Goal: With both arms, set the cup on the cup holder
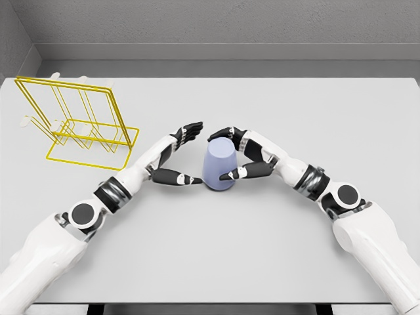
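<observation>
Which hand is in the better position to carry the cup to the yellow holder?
Probably the left hand: its arm comes in on the side where the yellow holder stands. But the right hand already wraps the cup, while the left's fingers are open beside it.

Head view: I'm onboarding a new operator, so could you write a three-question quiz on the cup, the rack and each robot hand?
1. True or false: the lavender cup is already hanging on the yellow wire cup holder.
2. Which robot hand has its fingers on the cup? A) left robot hand B) right robot hand C) neither
3. Fill in: the cup holder stands on the grey table at the far ____ corner of the picture.

Key:
1. False; the cup stands on the table between the hands.
2. B; the left one is open beside the cup.
3. left
</observation>
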Robot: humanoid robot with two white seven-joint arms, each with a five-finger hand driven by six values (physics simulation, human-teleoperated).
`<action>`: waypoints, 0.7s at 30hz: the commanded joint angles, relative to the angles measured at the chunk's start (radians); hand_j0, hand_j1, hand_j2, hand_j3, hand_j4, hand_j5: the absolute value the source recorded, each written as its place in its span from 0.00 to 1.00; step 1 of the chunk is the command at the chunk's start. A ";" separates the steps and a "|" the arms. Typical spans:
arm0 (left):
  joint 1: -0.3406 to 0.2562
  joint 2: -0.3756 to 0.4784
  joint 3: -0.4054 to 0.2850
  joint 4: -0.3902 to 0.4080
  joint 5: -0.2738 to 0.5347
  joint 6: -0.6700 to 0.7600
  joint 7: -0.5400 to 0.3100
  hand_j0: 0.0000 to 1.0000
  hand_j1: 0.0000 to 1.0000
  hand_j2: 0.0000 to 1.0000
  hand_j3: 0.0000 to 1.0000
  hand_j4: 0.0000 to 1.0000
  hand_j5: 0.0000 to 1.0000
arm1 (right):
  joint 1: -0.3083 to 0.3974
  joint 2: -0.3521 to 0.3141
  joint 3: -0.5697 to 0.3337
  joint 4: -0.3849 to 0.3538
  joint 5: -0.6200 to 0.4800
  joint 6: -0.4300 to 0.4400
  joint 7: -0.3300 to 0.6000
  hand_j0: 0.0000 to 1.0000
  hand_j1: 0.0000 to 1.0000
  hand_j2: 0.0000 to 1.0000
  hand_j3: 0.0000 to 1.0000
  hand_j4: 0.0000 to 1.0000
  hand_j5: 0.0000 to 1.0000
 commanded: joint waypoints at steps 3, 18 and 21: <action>0.002 0.002 -0.001 -0.001 -0.002 0.000 -0.002 1.00 1.00 1.00 1.00 1.00 1.00 | -0.002 0.001 -0.001 0.002 0.048 0.000 0.000 0.99 0.99 0.99 0.99 0.99 0.99; 0.006 0.010 -0.007 -0.005 0.004 -0.004 -0.028 1.00 1.00 1.00 1.00 1.00 1.00 | -0.003 -0.111 -0.050 0.004 0.049 0.000 0.000 1.00 1.00 1.00 1.00 1.00 1.00; 0.009 0.008 -0.015 -0.015 0.009 -0.006 -0.037 1.00 1.00 1.00 1.00 1.00 1.00 | 0.000 -0.152 -0.110 0.002 0.049 -0.003 0.000 1.00 1.00 1.00 1.00 1.00 1.00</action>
